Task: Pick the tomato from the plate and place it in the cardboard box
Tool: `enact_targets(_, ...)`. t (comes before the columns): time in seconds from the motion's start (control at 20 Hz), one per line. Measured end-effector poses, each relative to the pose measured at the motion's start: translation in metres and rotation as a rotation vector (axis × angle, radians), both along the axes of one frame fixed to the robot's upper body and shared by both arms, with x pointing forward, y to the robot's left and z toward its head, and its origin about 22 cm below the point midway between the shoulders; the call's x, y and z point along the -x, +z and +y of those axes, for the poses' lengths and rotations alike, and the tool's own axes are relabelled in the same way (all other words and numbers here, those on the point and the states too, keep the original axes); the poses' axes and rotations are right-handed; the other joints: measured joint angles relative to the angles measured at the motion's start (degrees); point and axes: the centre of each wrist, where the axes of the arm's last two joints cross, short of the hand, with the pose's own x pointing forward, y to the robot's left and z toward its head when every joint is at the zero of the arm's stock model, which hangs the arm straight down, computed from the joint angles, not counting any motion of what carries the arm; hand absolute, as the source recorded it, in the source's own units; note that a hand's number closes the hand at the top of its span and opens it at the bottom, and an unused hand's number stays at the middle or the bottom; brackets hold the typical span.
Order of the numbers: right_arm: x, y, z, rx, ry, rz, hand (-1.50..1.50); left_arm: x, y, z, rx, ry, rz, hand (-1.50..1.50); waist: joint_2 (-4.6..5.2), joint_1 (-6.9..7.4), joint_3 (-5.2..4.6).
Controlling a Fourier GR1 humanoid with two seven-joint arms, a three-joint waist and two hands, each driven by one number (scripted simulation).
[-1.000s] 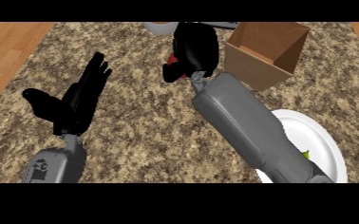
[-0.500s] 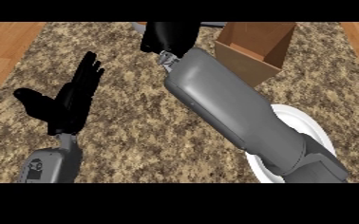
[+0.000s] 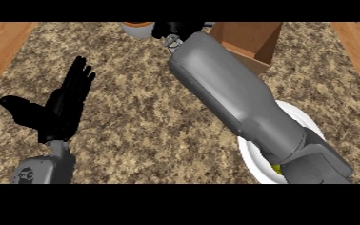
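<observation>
At the far left of the frame a strip of wood (image 3: 13, 40) borders the speckled brown counter (image 3: 155, 128). The left hand (image 3: 60, 109) shows at the left, above its grey forearm, which comes in from the lower left corner. It is open, with the fingers straight and pointing up the frame and the thumb spread out to the left, and it holds nothing.

At the top edge, left of centre, stands a pale cup (image 3: 137, 28) with a brown top, cut off by the frame. Just to its right is the right hand (image 3: 175, 28), of which only a small black part shows at the top edge. Whether it is closed on anything cannot be told. Its long grey forearm (image 3: 232, 95) runs from there down to the lower right corner.

The tomato cannot be made out anywhere in this view.

The cardboard box (image 3: 249, 40) sits at the upper right, open, just beside the right hand and partly behind the forearm. At the lower right the white plate (image 3: 253, 162) lies under the forearm, with a yellow-green object (image 3: 277, 169) on it, mostly hidden.
</observation>
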Motion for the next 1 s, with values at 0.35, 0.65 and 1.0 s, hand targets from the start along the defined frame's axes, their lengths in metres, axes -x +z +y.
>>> enact_targets(0.35, -0.033, -0.017, -0.041, 0.063, -0.128, 0.002, 1.5, 0.008, -0.002, 0.005, 0.005, 0.023, 0.0, 0.0, -0.04, -1.23, 0.05)
enact_targets(0.65, -0.053, -0.042, -0.082, 0.095, -0.195, 0.048, 1.5, 0.011, -0.007, 0.002, 0.004, 0.028, -0.001, 0.0, 0.01, -1.55, 0.07)
enact_targets(1.0, -0.065, -0.084, -0.129, 0.164, -0.271, 0.358, -1.5, 0.011, -0.002, 0.006, 0.008, 0.024, -0.002, 0.0, 0.14, -1.42, 0.08)
